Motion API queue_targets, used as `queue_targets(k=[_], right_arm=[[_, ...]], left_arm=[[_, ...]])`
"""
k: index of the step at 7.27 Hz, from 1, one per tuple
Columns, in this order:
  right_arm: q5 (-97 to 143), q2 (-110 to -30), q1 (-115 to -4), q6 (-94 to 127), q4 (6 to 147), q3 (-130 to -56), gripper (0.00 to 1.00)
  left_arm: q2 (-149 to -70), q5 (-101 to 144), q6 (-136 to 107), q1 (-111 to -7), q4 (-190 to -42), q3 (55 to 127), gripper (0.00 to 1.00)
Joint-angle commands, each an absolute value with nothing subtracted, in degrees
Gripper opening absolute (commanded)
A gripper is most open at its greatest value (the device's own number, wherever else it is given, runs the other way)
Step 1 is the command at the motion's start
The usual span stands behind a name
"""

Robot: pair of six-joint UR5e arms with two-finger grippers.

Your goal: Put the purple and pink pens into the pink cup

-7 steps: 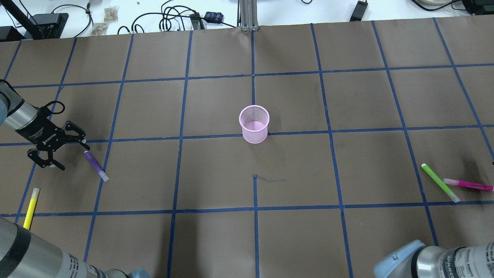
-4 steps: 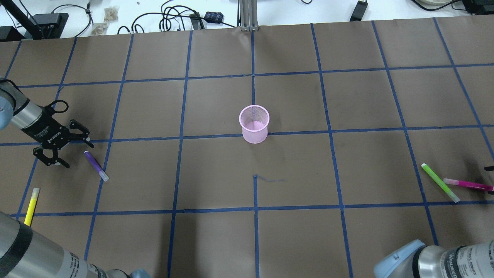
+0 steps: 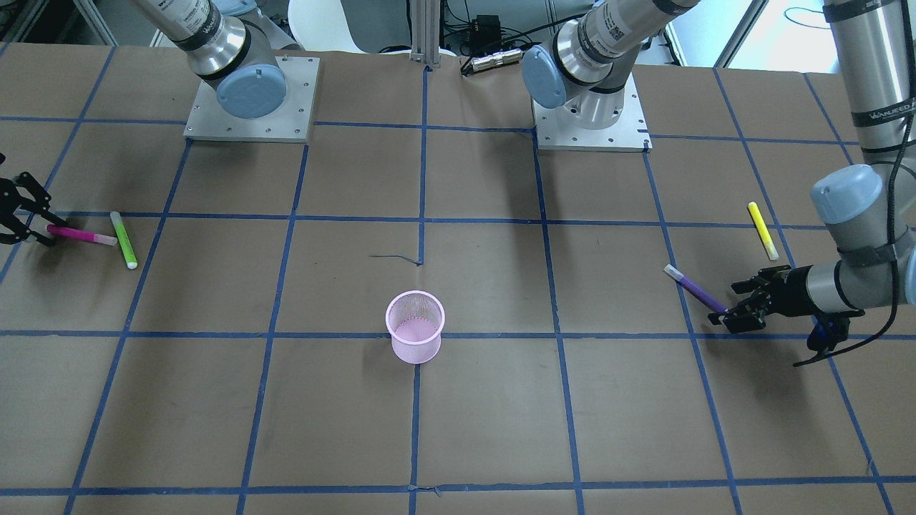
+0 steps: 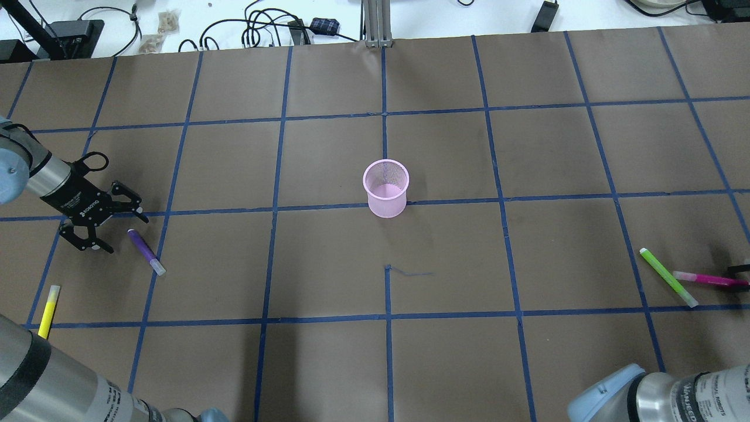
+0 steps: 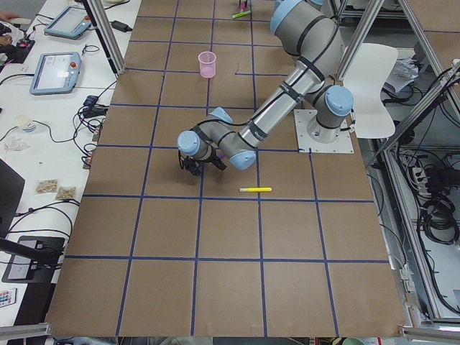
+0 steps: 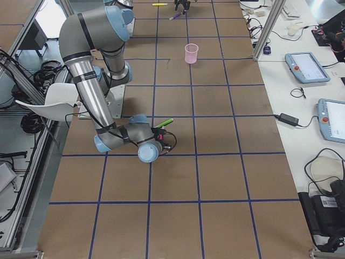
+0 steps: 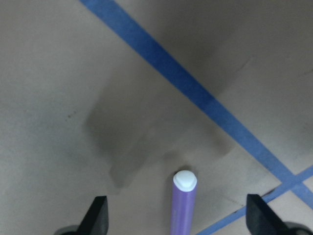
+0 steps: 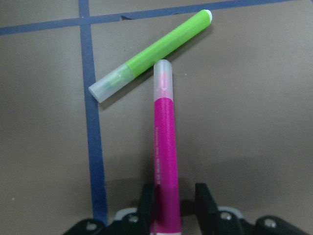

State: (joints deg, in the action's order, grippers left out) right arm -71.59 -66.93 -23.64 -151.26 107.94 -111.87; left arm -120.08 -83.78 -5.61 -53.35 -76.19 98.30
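Purple pen (image 4: pixel 145 251) — flat on the table's left side, one end lying between the widely parted, empty fingers of the left gripper (image 7: pixel 177 216). Pink pen (image 8: pixel 165 147) — flat at the far right, its rear end inside the right gripper (image 8: pixel 176 196), whose jaws stand narrowly parted, not clamped. Its cap lies just beside a green pen (image 8: pixel 151 51). Pink cup (image 4: pixel 385 187) upright at centre, well apart from both.

Brown table (image 4: pixel 328 363) gridded with blue tape (image 4: pixel 328 320); white chair (image 5: pixel 370 86) behind.

- Bright, even light from above; soft shadows lie on the worktop (image 4: pixel 328 363).
- Ahead of the left pincer (image 7: pixel 178 218), a diffuse shadow; focus slightly soft.
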Motion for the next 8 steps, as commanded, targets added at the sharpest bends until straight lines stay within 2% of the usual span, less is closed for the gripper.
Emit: queue_targets(k=[1,2,3,4,6,8], right_arm=[[-72.68,-67.23,-23.64,-150.82,107.84,-111.88,0.00],[-72.95,-67.67,-23.64,-149.25,107.15,-111.36,0.00],[-73.21,-69.68,-23.73,-145.67,106.88,-110.23,0.00],[-72.69,-74.31,-24.43,-142.94,106.79,-109.17,0.00],[-72.94,-84.24,-28.01,-132.51,107.48,-108.99,0.00],[-73.74,-93.48,-36.77,-119.16,107.93,-108.29,0.00]], left_arm=[[-120.15,-83.67,-5.28,-53.52,-76.11,98.35,0.76],[-120.41,-84.28,-4.40,-53.35,-76.11,98.35,0.58],[-120.50,-83.76,-3.26,-53.35,-76.20,98.44,0.33],[-120.50,-84.02,-3.08,-53.35,-76.03,98.26,0.19],[-120.15,-83.76,-2.99,-53.52,-75.94,98.17,0.00],[-118.75,-83.76,-3.08,-54.22,-76.90,97.39,0.00]])
